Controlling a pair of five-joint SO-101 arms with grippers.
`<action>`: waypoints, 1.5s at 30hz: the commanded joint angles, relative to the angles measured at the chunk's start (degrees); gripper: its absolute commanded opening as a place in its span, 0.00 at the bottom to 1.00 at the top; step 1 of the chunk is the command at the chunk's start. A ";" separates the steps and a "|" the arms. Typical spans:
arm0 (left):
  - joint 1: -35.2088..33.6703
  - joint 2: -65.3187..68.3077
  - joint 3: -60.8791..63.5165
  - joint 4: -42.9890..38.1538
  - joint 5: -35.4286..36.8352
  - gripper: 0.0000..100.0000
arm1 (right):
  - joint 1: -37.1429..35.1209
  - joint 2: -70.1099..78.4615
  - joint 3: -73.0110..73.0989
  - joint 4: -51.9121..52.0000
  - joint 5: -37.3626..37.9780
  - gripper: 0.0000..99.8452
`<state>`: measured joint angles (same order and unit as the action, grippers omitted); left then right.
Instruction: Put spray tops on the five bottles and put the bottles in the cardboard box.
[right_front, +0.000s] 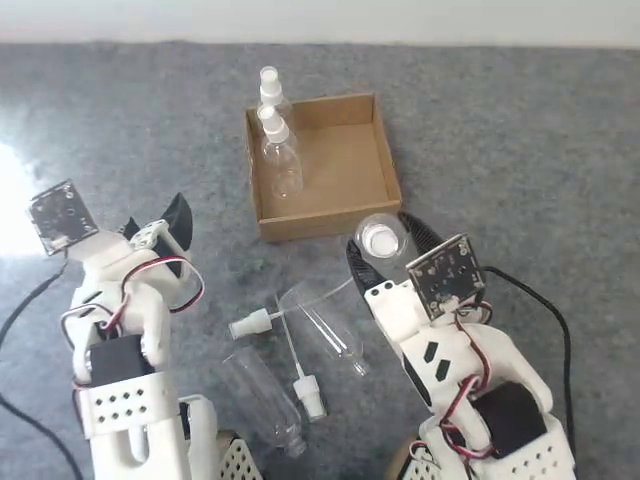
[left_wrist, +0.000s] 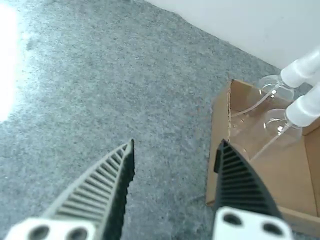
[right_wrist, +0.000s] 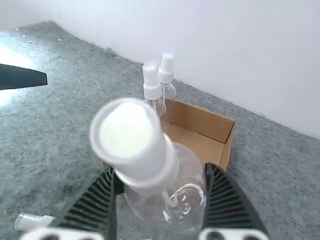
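The cardboard box (right_front: 345, 170) sits at the table's middle back, with two clear bottles (right_front: 283, 160) capped with white spray tops standing in its left side. My right gripper (right_front: 385, 240) hovers just in front of the box's near wall, shut on a third capped bottle (right_wrist: 167, 192), whose white spray top (right_wrist: 132, 137) points at the camera. Two uncapped bottles (right_front: 325, 320) (right_front: 262, 395) lie on the carpet between the arms, with two loose spray tops (right_front: 252, 323) (right_front: 311, 397) beside them. My left gripper (left_wrist: 176, 150) is open above bare carpet, left of the box (left_wrist: 260, 170).
Grey carpet covers the table. A white wall runs along the far edge behind the box. Free room lies to the left and right of the box. The box's right half (right_front: 355, 150) is bare.
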<state>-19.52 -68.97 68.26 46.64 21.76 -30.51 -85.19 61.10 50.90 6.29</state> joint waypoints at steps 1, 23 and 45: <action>-0.26 -0.62 0.04 -1.49 0.88 0.25 | 0.48 -0.84 -5.89 -0.31 0.62 0.07; -0.26 -0.62 1.89 -5.01 0.62 0.25 | 0.13 32.13 -16.88 -24.31 0.26 0.07; -0.35 -0.62 1.89 -5.10 0.44 0.25 | 3.47 59.47 -22.68 -48.40 -1.93 0.07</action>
<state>-19.52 -68.88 70.73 43.38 21.76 -29.45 -29.01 46.51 4.75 6.29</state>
